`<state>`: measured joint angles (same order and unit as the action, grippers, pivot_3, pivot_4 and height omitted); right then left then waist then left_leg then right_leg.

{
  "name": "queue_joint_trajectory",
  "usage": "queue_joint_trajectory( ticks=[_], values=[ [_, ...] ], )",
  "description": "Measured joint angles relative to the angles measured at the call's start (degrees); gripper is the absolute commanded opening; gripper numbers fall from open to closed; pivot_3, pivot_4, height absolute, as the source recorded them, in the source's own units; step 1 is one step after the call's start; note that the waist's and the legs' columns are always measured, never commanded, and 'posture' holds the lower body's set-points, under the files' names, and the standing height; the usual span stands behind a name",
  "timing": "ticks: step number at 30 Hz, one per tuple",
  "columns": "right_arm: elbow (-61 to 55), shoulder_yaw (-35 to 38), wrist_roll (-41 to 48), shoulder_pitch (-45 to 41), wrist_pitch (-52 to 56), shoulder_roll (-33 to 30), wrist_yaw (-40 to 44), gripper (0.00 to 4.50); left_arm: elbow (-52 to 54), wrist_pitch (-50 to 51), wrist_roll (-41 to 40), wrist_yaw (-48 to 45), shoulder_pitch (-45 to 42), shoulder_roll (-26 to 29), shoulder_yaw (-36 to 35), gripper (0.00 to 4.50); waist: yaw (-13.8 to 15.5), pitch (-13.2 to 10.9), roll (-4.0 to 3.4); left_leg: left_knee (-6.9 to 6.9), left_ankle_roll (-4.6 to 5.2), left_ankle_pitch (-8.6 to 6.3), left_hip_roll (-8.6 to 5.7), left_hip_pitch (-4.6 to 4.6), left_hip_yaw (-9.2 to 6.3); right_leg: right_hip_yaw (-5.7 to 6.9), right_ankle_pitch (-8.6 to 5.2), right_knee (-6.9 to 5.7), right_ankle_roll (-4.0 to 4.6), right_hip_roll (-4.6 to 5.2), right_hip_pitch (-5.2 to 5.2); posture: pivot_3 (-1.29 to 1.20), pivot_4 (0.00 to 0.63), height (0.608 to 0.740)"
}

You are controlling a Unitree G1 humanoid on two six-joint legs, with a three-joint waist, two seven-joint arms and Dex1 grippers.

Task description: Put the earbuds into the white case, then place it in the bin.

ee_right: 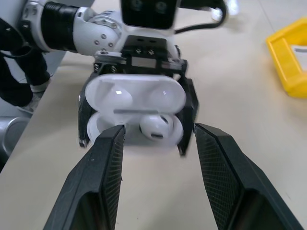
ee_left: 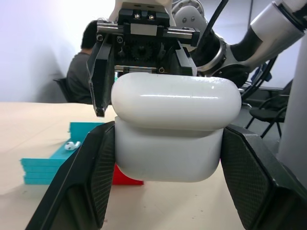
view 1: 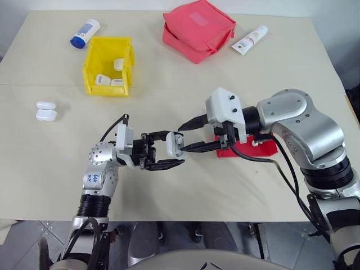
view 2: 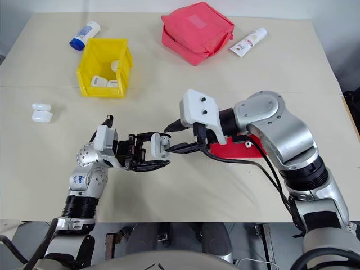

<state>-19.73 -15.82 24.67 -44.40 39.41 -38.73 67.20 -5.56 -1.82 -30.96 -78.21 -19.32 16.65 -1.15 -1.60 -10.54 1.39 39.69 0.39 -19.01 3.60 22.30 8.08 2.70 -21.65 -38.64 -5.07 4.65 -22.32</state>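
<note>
My left gripper (view 1: 163,153) is shut on the white case (view 1: 175,144), holding it above the table in front of me. The case's lid stands open (ee_right: 136,98), and one earbud (ee_right: 156,127) sits in a slot of its base. My right gripper (ee_right: 159,128) faces the open case from close by. Its fingers (ee_right: 108,177) are open, with nothing between them. Another earbud (ee_left: 72,145) lies on a teal tray (ee_left: 50,163). The yellow bin (view 1: 93,59) stands at the far left of the table and holds three white cases.
A red tray (view 1: 264,149) lies under my right forearm. One more white case lies at the left. A pink-red pouch (view 1: 197,28) and two tubes (view 1: 85,32) (view 1: 250,39) are at the back. A person (ee_left: 84,67) sits beyond the table.
</note>
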Motion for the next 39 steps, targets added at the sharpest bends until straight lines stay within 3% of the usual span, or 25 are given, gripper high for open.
queue_joint_trajectory(
  ticks=[9,16,26,33,39],
  values=[
    [0.8,5.9,0.1,1.8,2.2,-7.3,-0.7,2.38,-0.7,-0.3,-0.1,0.9,-0.1,0.2,-0.3,2.88,0.0,0.0,0.0,-0.04,0.0,0.0,0.0,0.0,0.0,0.0,0.0,0.02,0.0,0.01,-0.01,0.0,0.15,0.74],
    [4.7,19.2,-2.4,22.1,0.8,-18.9,-3.4,2.38,-2.0,-1.3,-0.1,2.2,-0.4,0.4,-1.2,2.88,1.0,0.0,0.01,-0.08,0.1,-0.06,-0.04,0.01,-0.04,0.07,0.01,0.29,-0.02,0.03,0.15,0.0,0.15,0.74],
    [6.3,38.4,-1.1,41.3,-6.3,-17.9,-5.3,2.38,-3.0,-2.0,-0.1,2.5,-3.1,0.3,-1.0,2.88,1.3,0.0,0.0,-0.09,-0.03,0.03,0.02,-0.16,0.05,-0.02,0.01,0.17,-0.02,-0.1,0.2,0.0,0.15,0.74],
    [4.4,39.9,0.5,42.4,-2.7,-17.7,-8.0,2.38,-4.4,-2.2,-0.1,2.4,-4.0,0.2,-1.0,2.88,1.4,0.0,-0.01,-0.09,-0.03,0.03,0.01,-0.16,0.03,-0.02,0.01,0.16,-0.02,-0.1,0.19,0.0,0.15,0.74],
    [3.7,36.1,1.4,35.9,-1.1,-18.3,-9.1,2.38,-4.4,-2.8,-0.1,2.6,-4.0,0.1,-1.1,2.88,1.3,0.0,-0.01,-0.09,-0.03,0.03,0.02,-0.16,0.03,-0.02,0.01,0.15,-0.02,-0.1,0.18,0.0,0.15,0.74]
  ],
)
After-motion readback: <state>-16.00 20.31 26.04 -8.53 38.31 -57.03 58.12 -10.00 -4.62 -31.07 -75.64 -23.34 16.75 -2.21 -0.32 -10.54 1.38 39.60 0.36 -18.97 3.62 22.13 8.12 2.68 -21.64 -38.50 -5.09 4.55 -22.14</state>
